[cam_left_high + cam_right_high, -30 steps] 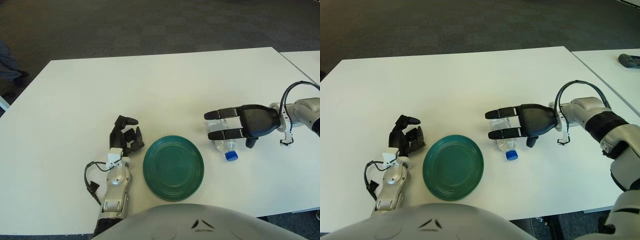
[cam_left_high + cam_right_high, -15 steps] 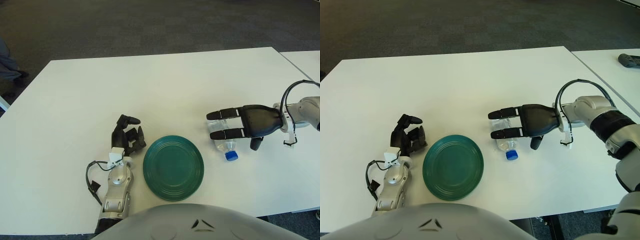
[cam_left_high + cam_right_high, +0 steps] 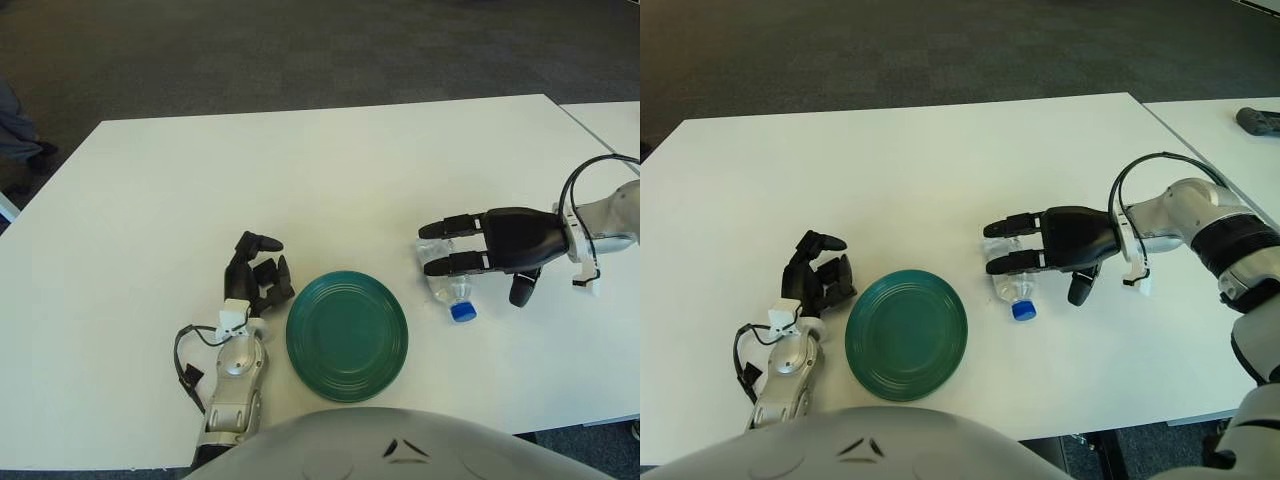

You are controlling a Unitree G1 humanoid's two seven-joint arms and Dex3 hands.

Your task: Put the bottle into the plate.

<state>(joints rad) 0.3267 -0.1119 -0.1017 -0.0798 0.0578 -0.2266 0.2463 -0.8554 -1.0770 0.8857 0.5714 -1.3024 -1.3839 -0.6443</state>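
A white table (image 3: pixel 300 170) fills the scene, seen from above the robot's chest. Near the front edge, slightly left of the middle, lies a round dark green plate (image 3: pixel 347 334), flat and with nothing in it. To the right of the plate, apart from it, a clear plastic bottle (image 3: pixel 446 282) lies on its side on the table, its blue cap (image 3: pixel 461 312) pointing toward the near edge. The robot's right hand (image 3: pixel 495 248) reaches in from the right side and sits over the far part of the bottle. Two of its black fingers (image 3: pixel 455 264) stretch out straight to the left across the bottle's body, and the thumb hangs down to the right of the bottle. The fingers are extended, not closed around the bottle, so the hand is released and grasps nothing. The robot's left hand (image 3: pixel 256 278) shows just left of the plate, beside its rim, with its dark fingers loosely curled upward and nothing in them. A dark carpeted floor lies beyond the far edge of the table.
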